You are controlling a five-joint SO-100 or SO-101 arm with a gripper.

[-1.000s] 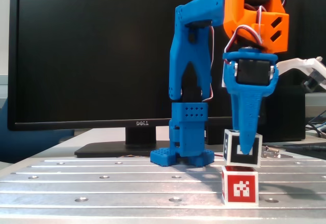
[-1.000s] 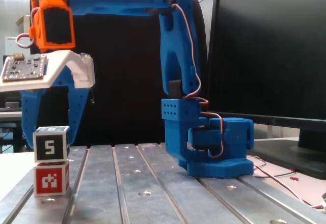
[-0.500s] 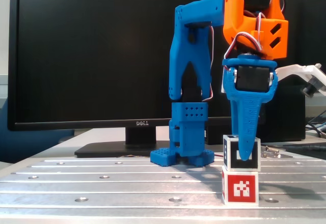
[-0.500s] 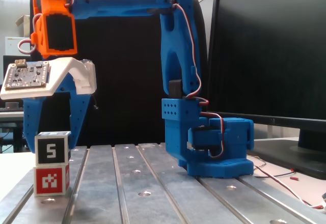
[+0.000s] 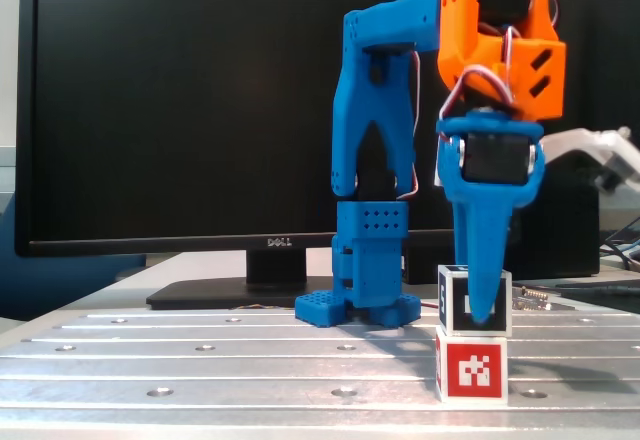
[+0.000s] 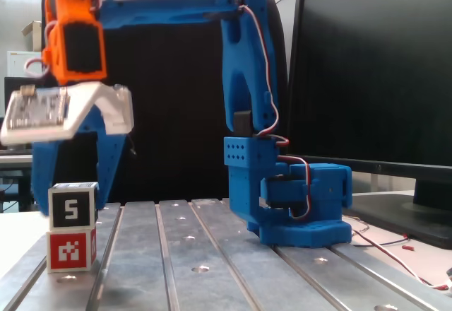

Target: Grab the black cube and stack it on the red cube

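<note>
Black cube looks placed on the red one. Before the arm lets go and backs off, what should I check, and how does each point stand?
1. Black cube rests on red cube, no gap showing: ok.
2. Stack square, edges lined up in both fixed views: ok.
3. Red cube flat on the metal table: ok.
4. Hand already open: cannot tell; its fingers flank the black cube.
5. Clear space above for a straight lift: ok.

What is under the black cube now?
The red cube is directly under the black cube, and both rest on the metal table. The claw covers part of the black cube's face, but the seam between the cubes is visible.
</note>
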